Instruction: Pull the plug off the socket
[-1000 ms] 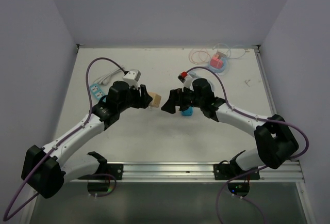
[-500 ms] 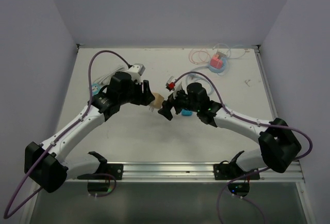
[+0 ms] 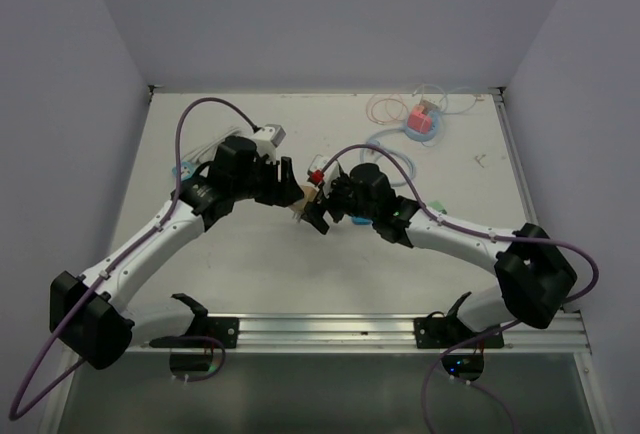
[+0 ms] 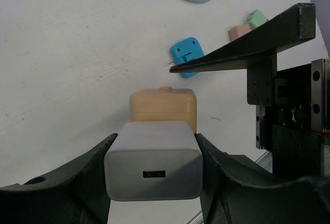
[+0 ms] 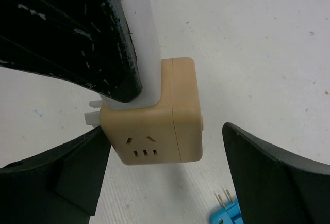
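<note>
- The left gripper [image 4: 154,141] stays clenched on the plug [image 4: 153,168], which is still seated in the socket [image 5: 154,113] near the table centre.
- The right gripper [image 5: 165,131] has moved in from 3 o'clock. Its jaws now stand open on both sides of the socket, not touching it.
- I judge that closing and pulling comes next.

The white plastic plug [image 4: 153,175] is smooth with a soft satin sheen; the tan plastic cube socket [image 5: 172,115] looks matt and even, with a fine moulded seam; the small blue plastic adapter [image 4: 186,56] is slightly glossy; the white worktop [image 4: 67,64] is matt, finely scratched and speckled; the left gripper [image 4: 154,140] is black, scuffed with white flecks; the right gripper [image 5: 164,133] is plain matt black plastic.
</note>
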Motion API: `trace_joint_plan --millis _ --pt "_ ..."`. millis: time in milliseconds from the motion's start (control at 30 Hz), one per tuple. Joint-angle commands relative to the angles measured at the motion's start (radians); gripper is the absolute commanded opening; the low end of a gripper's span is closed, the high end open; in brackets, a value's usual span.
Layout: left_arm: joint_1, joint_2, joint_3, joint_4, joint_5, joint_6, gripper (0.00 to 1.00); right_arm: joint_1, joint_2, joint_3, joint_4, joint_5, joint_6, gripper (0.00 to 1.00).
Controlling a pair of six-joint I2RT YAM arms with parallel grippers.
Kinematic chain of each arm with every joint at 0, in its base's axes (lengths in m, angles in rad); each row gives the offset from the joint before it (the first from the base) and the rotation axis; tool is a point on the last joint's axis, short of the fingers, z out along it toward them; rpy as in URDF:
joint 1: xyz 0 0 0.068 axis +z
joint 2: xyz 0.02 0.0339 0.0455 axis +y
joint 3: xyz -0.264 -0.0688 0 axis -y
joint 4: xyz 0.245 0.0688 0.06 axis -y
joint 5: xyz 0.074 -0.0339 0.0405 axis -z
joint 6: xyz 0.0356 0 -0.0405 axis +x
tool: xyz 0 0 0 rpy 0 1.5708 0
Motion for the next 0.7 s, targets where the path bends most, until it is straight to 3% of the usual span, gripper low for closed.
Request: trace_joint_plan --millis 0,200,300,333,433,467,567,667 --pt "-0.003 -0.005 0.070 0.030 0.074 -0.019 0.01 0.002 0.025 0.057 0.041 0.035 -0.046 0.90" --pt "-0.003 -0.007 0.082 0.011 0.073 0.000 0.00 0.005 0.034 0.057 0.015 0.032 -0.068 0.79" --pt "-0.002 -0.010 0.083 0.013 0.086 0.001 0.00 0.005 0.033 0.053 0.012 0.026 -0.071 0.62" --pt "-0.002 -0.008 0.086 0.013 0.089 0.003 0.00 0.005 0.031 0.053 0.005 0.022 -0.071 0.49" --pt "0.000 -0.013 0.092 0.016 0.088 0.006 0.00 0.005 0.033 0.050 -0.017 0.015 -0.071 0.26" --pt "0.000 -0.016 0.094 0.014 0.080 0.009 0.00 0.004 0.033 0.048 -0.028 0.014 -0.071 0.13" --pt "0.012 -0.024 0.103 0.005 0.054 0.021 0.00 0.005 0.028 0.031 -0.049 0.014 -0.066 0.00" --pt "0.029 -0.027 0.112 0.001 0.059 0.032 0.00 0.005 0.016 0.017 -0.066 0.020 -0.062 0.00"
